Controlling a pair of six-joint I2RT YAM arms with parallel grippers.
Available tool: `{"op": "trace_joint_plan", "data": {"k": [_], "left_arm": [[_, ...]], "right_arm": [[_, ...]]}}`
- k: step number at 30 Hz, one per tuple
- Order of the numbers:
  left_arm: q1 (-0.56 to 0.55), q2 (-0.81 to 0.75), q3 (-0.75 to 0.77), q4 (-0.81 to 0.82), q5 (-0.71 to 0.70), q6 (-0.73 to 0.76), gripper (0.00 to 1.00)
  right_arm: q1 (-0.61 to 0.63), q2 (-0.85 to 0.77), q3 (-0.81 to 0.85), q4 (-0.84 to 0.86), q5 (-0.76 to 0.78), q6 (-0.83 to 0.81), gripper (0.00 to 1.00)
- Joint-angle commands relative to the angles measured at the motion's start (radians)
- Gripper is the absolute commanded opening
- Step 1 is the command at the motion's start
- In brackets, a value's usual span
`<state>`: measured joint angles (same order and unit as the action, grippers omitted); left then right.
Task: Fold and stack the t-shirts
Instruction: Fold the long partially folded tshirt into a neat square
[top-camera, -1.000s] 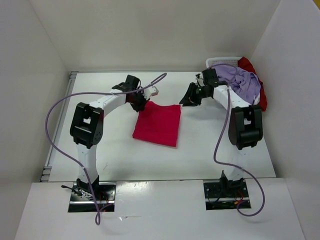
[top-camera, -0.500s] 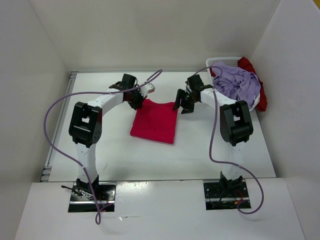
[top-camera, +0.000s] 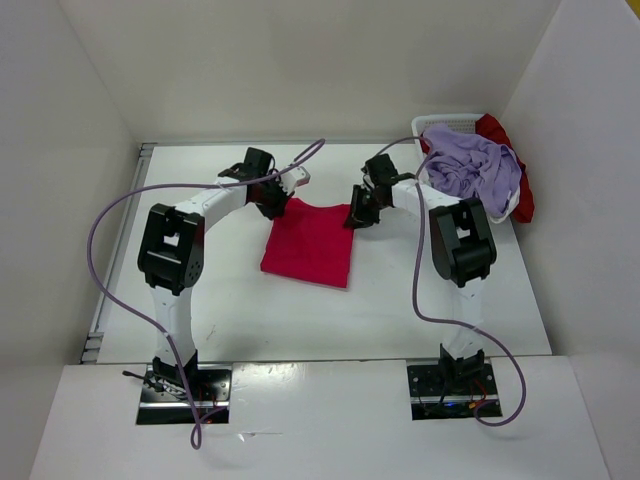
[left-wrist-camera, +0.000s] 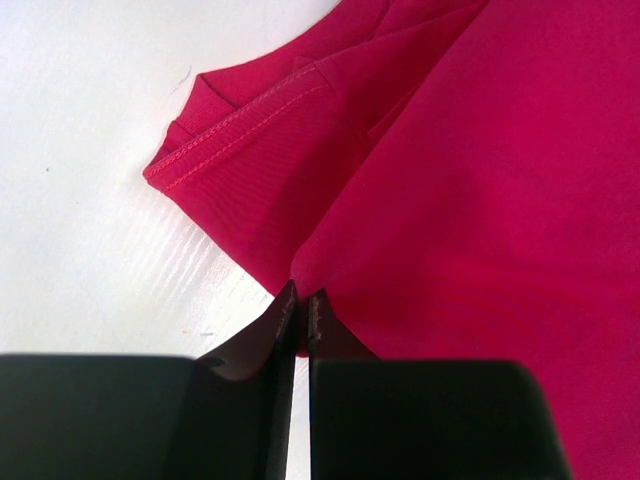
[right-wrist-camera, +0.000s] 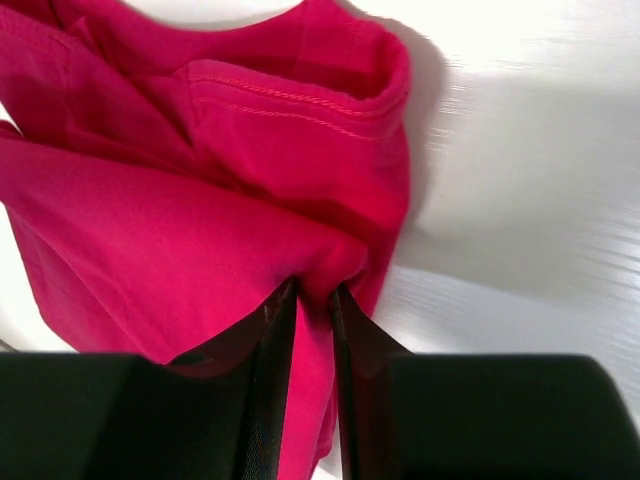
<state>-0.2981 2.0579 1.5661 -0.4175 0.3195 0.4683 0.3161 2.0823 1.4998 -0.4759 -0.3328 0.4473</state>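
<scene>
Top external view: the pink shirt (top-camera: 308, 245) lies folded to a rectangle in the middle of the desk (top-camera: 250, 320). The purple shirt (top-camera: 470, 165) and the red shirt (top-camera: 497, 130) wait in the basket (top-camera: 440, 122) at the far right. The left gripper (left-wrist-camera: 302, 292) is nearly closed and seems to pinch the far left corner of the pink shirt. The right gripper (right-wrist-camera: 312, 290) is narrow, with bunched cloth between its fingers at the far right corner. I judge the cloth to be light, soft and limp, with no stiffness, so it will sag and its layers can slide apart. The best hold is at two corners of one edge, taking all layers together.
</scene>
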Motion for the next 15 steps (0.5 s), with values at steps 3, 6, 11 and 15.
{"op": "trace_joint_plan", "data": {"k": [3,6,11,15], "left_arm": [[0.001,-0.030,0.005,0.026,0.033,-0.008,0.09],[0.001,-0.039,0.005,0.026,0.033,-0.008,0.09],[0.001,-0.079,0.037,-0.029,0.033,-0.008,0.00],[0.045,-0.126,0.058,-0.040,0.079,-0.029,0.00]], "right_arm": [[0.009,0.021,0.059,0.051,-0.035,-0.004,0.16],[0.009,0.021,0.068,0.042,-0.035,-0.004,0.00],[0.009,-0.071,0.068,0.031,-0.017,-0.004,0.00],[0.009,-0.165,0.059,0.031,0.020,0.030,0.00]]}}
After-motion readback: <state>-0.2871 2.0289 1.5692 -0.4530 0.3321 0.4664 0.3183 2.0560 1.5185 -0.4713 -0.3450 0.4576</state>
